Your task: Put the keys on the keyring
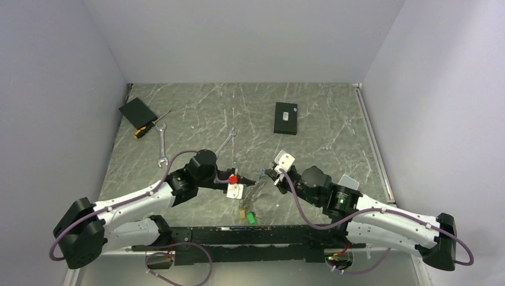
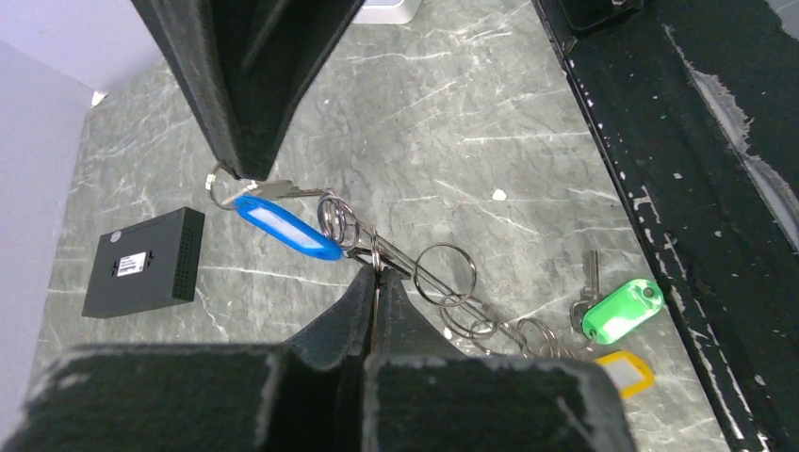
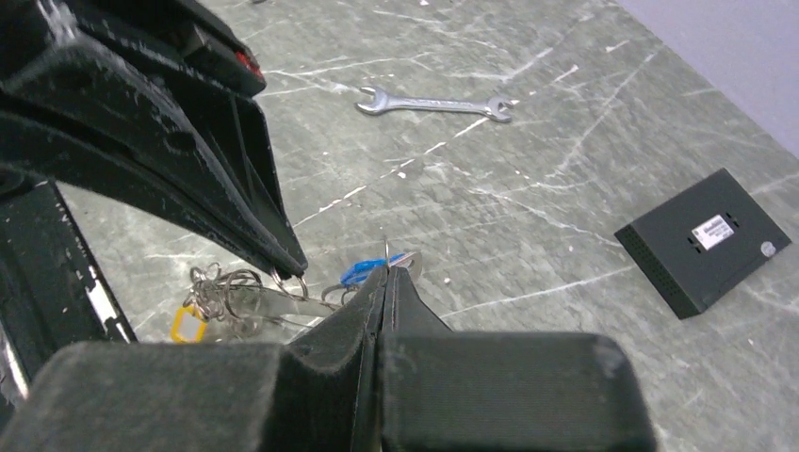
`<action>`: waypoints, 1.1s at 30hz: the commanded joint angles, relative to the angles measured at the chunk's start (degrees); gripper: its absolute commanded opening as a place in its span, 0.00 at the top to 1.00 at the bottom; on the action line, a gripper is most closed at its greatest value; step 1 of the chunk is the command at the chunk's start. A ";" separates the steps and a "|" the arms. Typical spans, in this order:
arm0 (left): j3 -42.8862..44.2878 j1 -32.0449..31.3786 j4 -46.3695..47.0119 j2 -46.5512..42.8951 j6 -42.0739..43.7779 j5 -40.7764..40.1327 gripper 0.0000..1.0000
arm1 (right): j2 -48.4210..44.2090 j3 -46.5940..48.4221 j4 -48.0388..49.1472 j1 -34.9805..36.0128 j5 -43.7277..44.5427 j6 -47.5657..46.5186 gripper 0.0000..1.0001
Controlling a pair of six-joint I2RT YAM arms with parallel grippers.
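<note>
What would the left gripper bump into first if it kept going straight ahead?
The left gripper pinches the keyring; beyond it, likely the right gripper holding a blue-tagged key. Depth unclear.

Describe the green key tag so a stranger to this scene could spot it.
Find the black rail along the table's near edge. Just beyond its middle lies a chain of silver rings, with the green key tag at its near end. Only it is green: beside it lies a yellow tag, farther up the chain a blue tag.
</note>
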 commanded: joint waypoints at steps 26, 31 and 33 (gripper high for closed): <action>18.68 -16.49 -23.87 18.02 28.32 -38.35 1.00 | -5.69 -7.14 13.94 0.10 26.34 7.19 1.00; 18.22 -16.52 -23.70 18.30 30.78 -40.17 1.00 | -5.51 -8.03 16.05 0.09 26.55 5.22 1.00; 17.23 -16.88 -22.78 19.96 28.47 -37.91 1.00 | -5.65 -8.17 15.69 0.02 26.55 5.53 1.00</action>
